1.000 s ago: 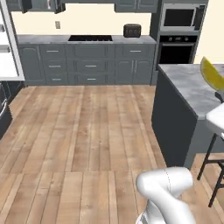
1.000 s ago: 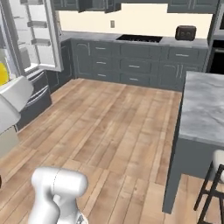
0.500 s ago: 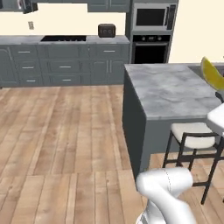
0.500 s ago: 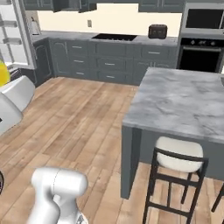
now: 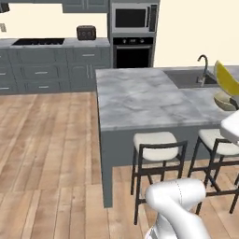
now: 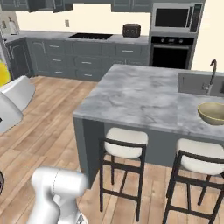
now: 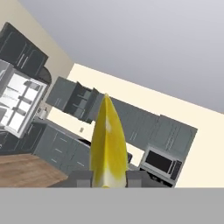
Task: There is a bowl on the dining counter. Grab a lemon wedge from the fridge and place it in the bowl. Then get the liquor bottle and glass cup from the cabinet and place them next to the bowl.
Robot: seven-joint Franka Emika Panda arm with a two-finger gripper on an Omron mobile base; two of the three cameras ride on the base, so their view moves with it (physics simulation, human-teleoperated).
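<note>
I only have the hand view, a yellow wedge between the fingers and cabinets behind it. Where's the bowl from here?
Observer: The bowl sits on the dining counter, in front of the sink.
Operator: Anything between the base and that counter?
Observer: Yes, two stools stand tucked along the counter's near side.
Operator: Is the wedge really held?
Observer: The gripper is shut on the lemon wedge; the left base view shows the wedge raised close to the robot.
Operator: Bowl empty?
Observer: Nothing visible inside it in the right base view.
</note>
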